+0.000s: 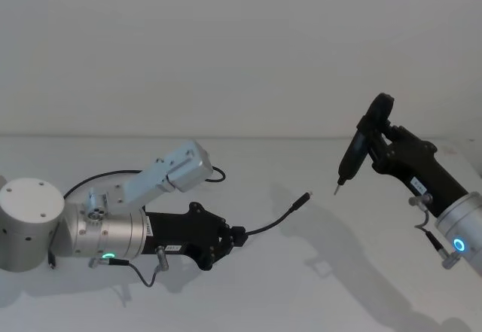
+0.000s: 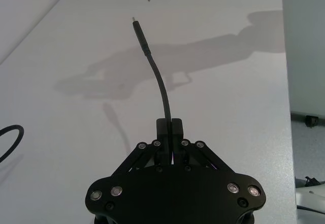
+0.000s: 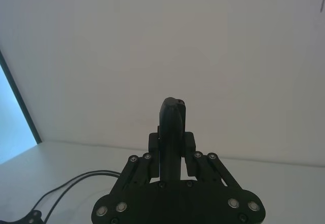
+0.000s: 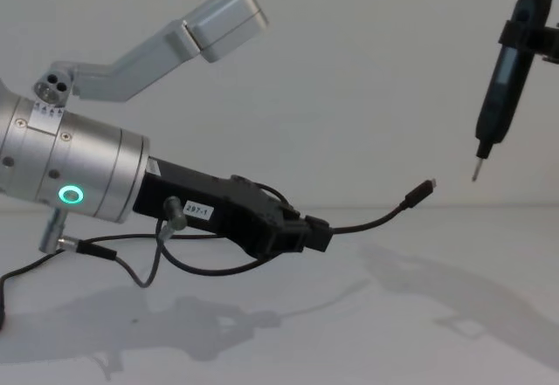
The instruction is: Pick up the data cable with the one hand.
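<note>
Left gripper [image 4: 316, 235] low at left over worktop [image 1: 301, 294], lying nearly level, pointing right. Fingers [image 2: 176, 128] pinched narrow on data cable [image 4: 376, 222]. Cable's free end juts from fingertips and curves upward; plug with metallic tip in air, clear of worktop, shadow beneath. Farther right, right gripper [image 1: 375, 142] raised, fingers clamped on slim black tool [image 4: 502, 71]. Tool roughly upright, pointed metal tip down, near plug but apart.
</note>
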